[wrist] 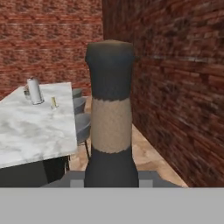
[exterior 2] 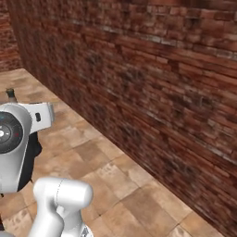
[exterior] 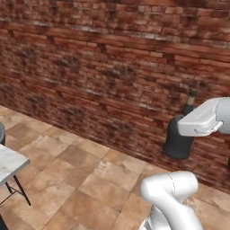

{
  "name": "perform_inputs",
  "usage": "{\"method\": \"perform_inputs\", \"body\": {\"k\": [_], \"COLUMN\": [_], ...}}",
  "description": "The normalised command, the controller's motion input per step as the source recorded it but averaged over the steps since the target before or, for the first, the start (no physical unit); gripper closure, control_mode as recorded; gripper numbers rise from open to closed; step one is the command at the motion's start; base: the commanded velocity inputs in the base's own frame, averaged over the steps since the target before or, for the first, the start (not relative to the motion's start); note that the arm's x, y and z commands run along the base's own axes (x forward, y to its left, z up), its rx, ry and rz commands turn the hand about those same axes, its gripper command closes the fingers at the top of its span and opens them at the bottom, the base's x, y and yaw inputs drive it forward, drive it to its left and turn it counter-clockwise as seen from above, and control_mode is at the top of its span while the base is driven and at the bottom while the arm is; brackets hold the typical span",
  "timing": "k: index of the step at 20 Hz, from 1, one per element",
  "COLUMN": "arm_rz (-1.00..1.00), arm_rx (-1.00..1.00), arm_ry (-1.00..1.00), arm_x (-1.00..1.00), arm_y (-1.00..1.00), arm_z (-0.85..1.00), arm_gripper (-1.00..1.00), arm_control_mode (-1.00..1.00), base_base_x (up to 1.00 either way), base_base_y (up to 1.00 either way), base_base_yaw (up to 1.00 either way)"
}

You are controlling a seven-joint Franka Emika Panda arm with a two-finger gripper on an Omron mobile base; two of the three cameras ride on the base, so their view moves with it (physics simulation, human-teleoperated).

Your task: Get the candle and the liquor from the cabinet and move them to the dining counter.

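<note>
Nearest the hand camera: the liquor [wrist: 109,113] bottle's neck and stopper, upright, rising from between the jaws and covering the middle of the view. The gripper [exterior: 197,123] carries it in the air above the tile floor [exterior: 81,179], close to the brick wall [exterior: 112,67]; the black bell-shaped body hangs below the hand. Jaws judged pinched on the bottle near the base of its neck; the contact itself is hidden. Beyond the bottle lies the dining counter [wrist: 35,127], a marble-topped bench with grey stools [wrist: 82,124] along its wall-side edge. On that bench stand a white paper towel roll and a small yellowish item [wrist: 54,102], too small to name. Progress, as judged: liquor is out of the cabinet and in transit, not yet set down; candle status unconfirmed.
</note>
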Motion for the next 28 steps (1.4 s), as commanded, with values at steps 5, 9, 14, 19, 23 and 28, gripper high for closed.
{"method": "perform_inputs", "body": {"k": [5, 9, 14, 19, 23, 28], "arm_rz": [0.00, 0.00, 0.00, 0.00, 0.00, 0.00], "arm_rx": [0.00, 0.00, 0.00, 0.00, 0.00, 0.00], "arm_ry": [0.00, 0.00, 0.00, 0.00, 0.00, 0.00], "arm_x": [0.00, 0.00, 0.00, 0.00, 0.00, 0.00], "arm_y": [0.00, 0.00, 0.00, 0.00, 0.00, 0.00], "arm_z": [0.00, 0.00, 0.00, 0.00, 0.00, 0.00], "arm_gripper": [1.00, 1.00, 1.00, 1.00, 1.00, 1.00], "arm_control_mode": [1.00, 1.00, 1.00, 1.00, 1.00, 1.00], "base_base_x": [0.77, 0.77, 0.81, 0.82, 0.82, 0.81], "base_base_y": [-0.04, -0.05, -0.06, -0.05, -0.09, -0.12], "base_base_yaw": [0.38, 0.37, 0.32, 0.29, 0.26, 0.23]}}
